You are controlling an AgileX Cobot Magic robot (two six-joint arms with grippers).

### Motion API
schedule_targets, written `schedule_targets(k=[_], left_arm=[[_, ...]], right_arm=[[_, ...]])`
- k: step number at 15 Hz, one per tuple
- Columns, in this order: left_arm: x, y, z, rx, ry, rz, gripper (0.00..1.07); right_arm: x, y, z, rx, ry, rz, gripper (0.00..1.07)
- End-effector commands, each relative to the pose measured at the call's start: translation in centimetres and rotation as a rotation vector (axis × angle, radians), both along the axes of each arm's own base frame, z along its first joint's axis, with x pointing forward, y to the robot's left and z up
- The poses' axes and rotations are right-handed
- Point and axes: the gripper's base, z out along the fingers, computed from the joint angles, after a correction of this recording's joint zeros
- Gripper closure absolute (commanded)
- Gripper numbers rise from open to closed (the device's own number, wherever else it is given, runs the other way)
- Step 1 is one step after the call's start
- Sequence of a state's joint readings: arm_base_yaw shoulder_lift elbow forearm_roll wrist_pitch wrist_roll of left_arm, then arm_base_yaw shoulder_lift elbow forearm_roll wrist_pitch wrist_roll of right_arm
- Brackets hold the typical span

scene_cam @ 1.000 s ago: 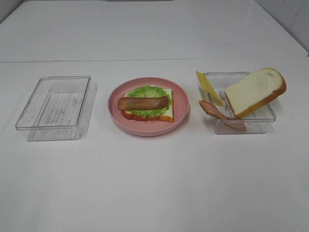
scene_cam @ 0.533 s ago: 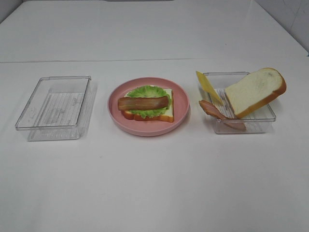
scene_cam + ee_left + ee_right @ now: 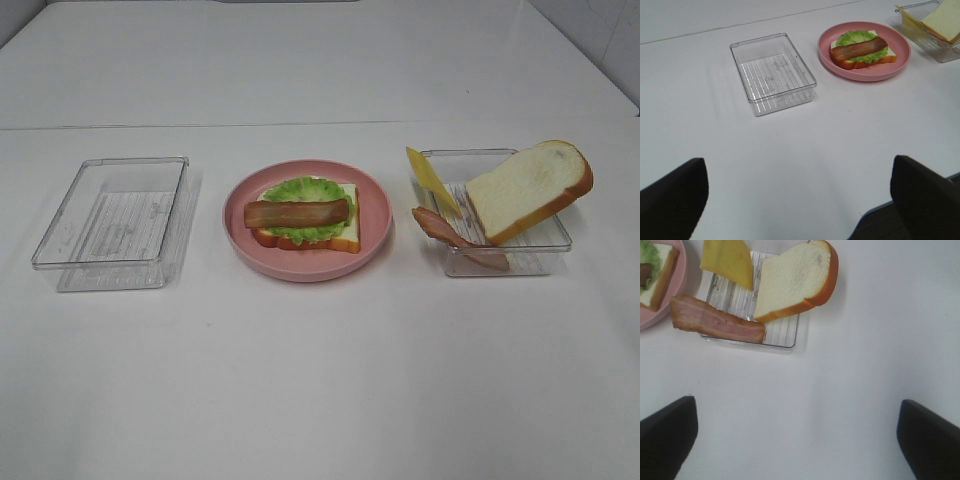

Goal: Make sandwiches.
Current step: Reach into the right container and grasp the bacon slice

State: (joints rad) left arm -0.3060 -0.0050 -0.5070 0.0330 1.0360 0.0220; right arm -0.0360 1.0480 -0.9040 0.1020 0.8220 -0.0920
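Observation:
On the pink plate (image 3: 371, 235) lies a half-built sandwich (image 3: 305, 215): a bread slice with lettuce and a bacon strip (image 3: 859, 48) on top. The right clear tray (image 3: 552, 245) holds a loose bread slice (image 3: 528, 190), a yellow cheese slice (image 3: 431, 180) and a second bacon strip (image 3: 455, 238) hanging over its rim. In the right wrist view the same bread (image 3: 795, 280), cheese (image 3: 729, 260) and bacon (image 3: 715, 319) show. Neither arm appears in the high view. My left gripper (image 3: 799, 199) is open and empty over bare table. My right gripper (image 3: 797, 439) is open and empty, short of the tray.
An empty clear tray (image 3: 70, 240) stands left of the plate, seen too in the left wrist view as the empty tray (image 3: 772, 72). The white table (image 3: 320, 380) stretches wide in front; its near edge (image 3: 875, 212) shows by the left gripper.

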Motion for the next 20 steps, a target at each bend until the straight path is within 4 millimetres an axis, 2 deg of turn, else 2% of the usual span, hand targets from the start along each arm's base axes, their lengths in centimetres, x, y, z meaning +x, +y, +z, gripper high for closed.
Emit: schedule_targets(k=[1, 5, 9, 10, 11, 14, 17, 20], left_arm=[[-0.2, 0.1, 0.0, -0.003, -0.025, -0.002, 0.15], [-0.2, 0.1, 0.0, -0.003, -0.025, -0.002, 0.15], [-0.2, 0.1, 0.0, -0.003, -0.025, -0.002, 0.15], [-0.2, 0.1, 0.0, -0.003, -0.025, -0.002, 0.15], [-0.2, 0.1, 0.0, -0.003, -0.025, -0.002, 0.15], [-0.2, 0.1, 0.0, -0.003, -0.025, -0.002, 0.15], [-0.2, 0.1, 0.0, -0.003, -0.025, -0.002, 0.15], [-0.2, 0.1, 0.0, -0.003, -0.025, -0.002, 0.15]], right_arm=[[3.8, -0.1, 0.3, -0.004, 0.027, 0.011, 0.08], [9.2, -0.3, -0.4, -0.002, 0.08, 0.011, 0.1], [14.3, 0.0, -2.8, 0.061, 0.203, 0.015, 0.15], [15.9, 1.1, -4.1, 0.063, 0.259, 0.055, 0.2], [16.3, 1.7, -4.5, 0.055, 0.272, 0.076, 0.22], [17.8, 6.1, -6.2, 0.02, 0.307, 0.197, 0.28], [18.6, 10.2, -7.5, 0.006, 0.339, 0.288, 0.39], [18.9, 13.3, -8.9, -0.01, 0.39, 0.358, 0.42]])
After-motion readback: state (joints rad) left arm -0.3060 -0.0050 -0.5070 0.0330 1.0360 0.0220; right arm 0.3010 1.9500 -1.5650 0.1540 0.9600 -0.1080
